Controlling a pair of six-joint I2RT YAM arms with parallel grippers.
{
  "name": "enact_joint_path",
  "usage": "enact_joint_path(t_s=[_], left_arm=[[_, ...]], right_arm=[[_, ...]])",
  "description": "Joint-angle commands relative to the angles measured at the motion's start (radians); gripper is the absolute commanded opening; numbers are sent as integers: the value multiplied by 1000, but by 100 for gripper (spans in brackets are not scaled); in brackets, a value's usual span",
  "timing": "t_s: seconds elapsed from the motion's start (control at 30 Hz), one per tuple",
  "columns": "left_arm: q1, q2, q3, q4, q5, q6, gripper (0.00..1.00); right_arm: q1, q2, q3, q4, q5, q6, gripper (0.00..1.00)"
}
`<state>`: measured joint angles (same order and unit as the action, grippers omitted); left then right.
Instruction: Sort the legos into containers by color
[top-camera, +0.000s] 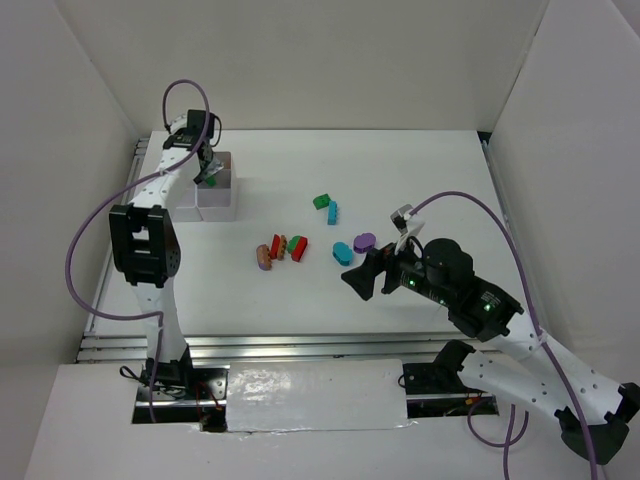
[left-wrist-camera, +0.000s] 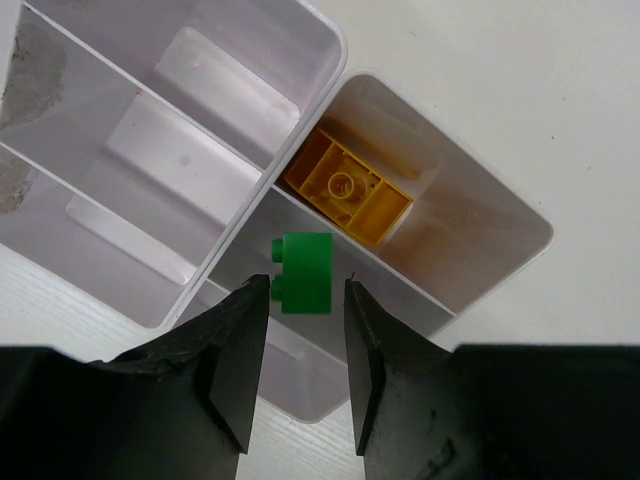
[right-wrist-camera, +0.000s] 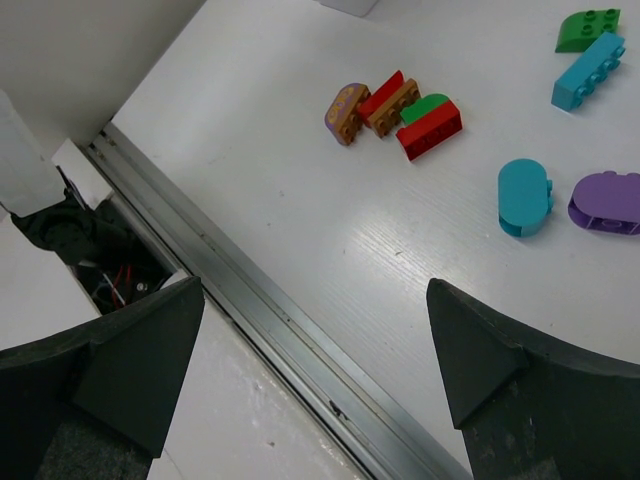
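White table (top-camera: 400, 180) | divided tray (top-camera: 222, 208) sat far left | right gripper (right-wrist-camera: 315, 290) hung spread wide, empty, over near table edge | left gripper (left-wrist-camera: 306, 287) over tray, jaws barely parted, green brick (left-wrist-camera: 305, 272) between tips, ungripped, beside compartment holding yellow brick (left-wrist-camera: 348, 190) | red-brown-green cluster (right-wrist-camera: 395, 110), teal oval (right-wrist-camera: 525, 195), purple oval (right-wrist-camera: 607, 200) lay loose mid-table

Bright, even light; soft shadows; edges perhaps blurred
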<state>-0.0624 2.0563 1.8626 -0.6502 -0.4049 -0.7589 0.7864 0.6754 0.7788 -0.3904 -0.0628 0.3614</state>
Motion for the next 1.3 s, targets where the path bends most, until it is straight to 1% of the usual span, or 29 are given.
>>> enact_joint_path(t_s=[0.0,0.13,0.2,0.27,0.37,0.43,0.47,0.5,0.53,0.57,0.6,0.63,0.67,0.7,0.73,0.77,0.8,0.83,0.9,0.93,0.97,1.0,1.03,1.07,1.1,1.13,1.2,1.23,1.27], left_arm=[[6,10,-11,29,15,7,49],[6,-8,-20,32,23,0,63],[6,-21,-19,31,25,-2,65],[6,-31,-6,11,31,-3,64],[6,-114,-8,18,54,3,64],[4,-157,7,6,78,10,69],[4,-200,15,-5,90,24,71],[3,-220,32,-28,121,38,80],[1,-240,38,-44,130,47,88],[-2,-280,43,-60,143,67,95],[-8,-298,34,-75,165,85,99],[-11,-317,27,-89,202,101,100],[-17,-349,20,-103,216,128,100],[-33,-364,-9,-112,231,148,100],[-45,-386,-35,-91,268,209,100],[-74,-425,-98,-63,287,242,100],[-91,-441,-129,-24,323,288,100],[-105,-447,-149,30,371,347,99],[-143,-426,-155,55,400,404,100],[-155,-408,-145,63,417,449,100],[-187,-365,-125,75,429,475,99],[-210,-343,-111,81,443,513,99],[-236,-300,-102,108,427,571,99],[-301,-280,-91,130,410,601,99],[-335,-260,-85,150,359,643,99],[-390,-208,-66,168,338,717,99],[-427,-142,-28,205,286,782,100],[-436,-102,-1,208,285,817,100],[-444,-23,76,189,294,828,100]], right_arm=[[-4,-7,11,4,-5,-10,100],[-3,-2,16,5,-3,-15,100],[-4,1,16,8,-2,-13,100],[-4,6,11,18,1,-4,100],[-4,47,8,33,26,30,100],[-4,94,25,35,63,57,100],[-4,174,40,25,101,85,100],[-4,226,63,-5,150,96,100],[-9,281,129,-25,174,103,100],[-9,411,170,-47,202,123,100],[-12,484,222,-79,230,137,100],[-15,551,335,-146,292,175,100],[-33,690,394,-178,313,191,100],[-39,764,468,-224,340,218,100],[-45,826,619,-336,375,293,100],[-55,922,681,-376,424,328,100],[-59,950,733,-415,452,374,100],[-65,955,772,-436,466,434,100],[-90,913,748,-411,472,506,100],[-99,877,681,-383,466,546,100],[-107,789,641,-361,454,560,100],[-119,739,598,-340,446,567,100],[-125,652,520,-297,436,559,100],[-131,614,490,-288,429,556,100],[-141,577,440,-286,404,548,100],[-150,514,418,-295,388,538,100],[-165,449,352,-311,329,534,100],[-177,372,323,-306,301,522,100],[-185,333,298,-304,276,524,100]])
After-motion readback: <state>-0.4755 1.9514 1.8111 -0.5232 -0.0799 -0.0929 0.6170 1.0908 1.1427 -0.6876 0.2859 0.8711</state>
